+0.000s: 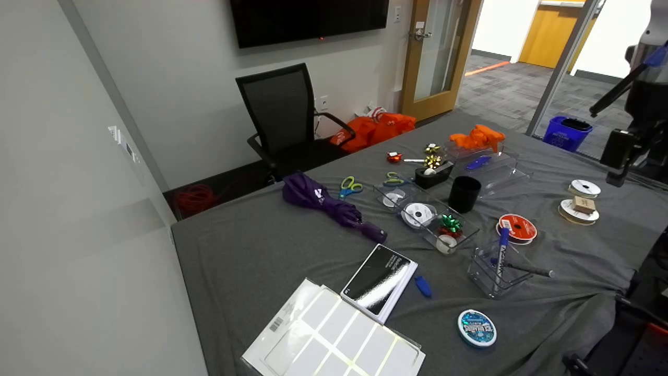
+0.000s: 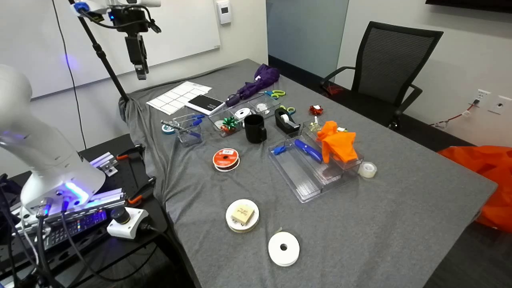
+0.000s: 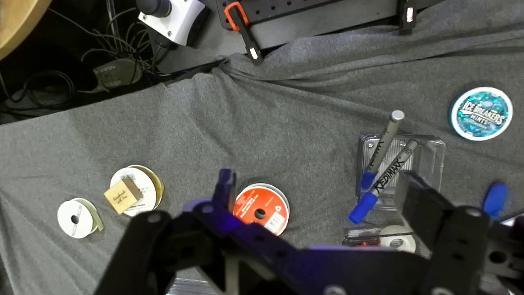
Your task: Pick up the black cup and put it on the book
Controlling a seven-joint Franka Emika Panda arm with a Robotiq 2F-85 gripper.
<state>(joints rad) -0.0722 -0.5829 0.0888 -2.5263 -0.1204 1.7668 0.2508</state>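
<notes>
In exterior view: cup on table, tape dispenser just right, tray behind, bow inside. Farther back, book, with umbrella to right and panel to left; whether book overlaps panel, hard to tell. Markers in bin, well left of cup. Organizer before cup, toward right. Block on spool, nearer camera.

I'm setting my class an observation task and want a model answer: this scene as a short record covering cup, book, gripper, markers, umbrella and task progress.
Black cup: standing on the gray cloth, near the black tape dispenser; handle visible in an exterior view
Book: lying flat, dark cover up, beside the white gridded panel
Gripper: open, in the air, holding nothing
Blue-capped markers: two, each with an end jutting from a clear box
Purple umbrella: furled, handle end nearest the book
Task progress: cup not yet on book
</notes>
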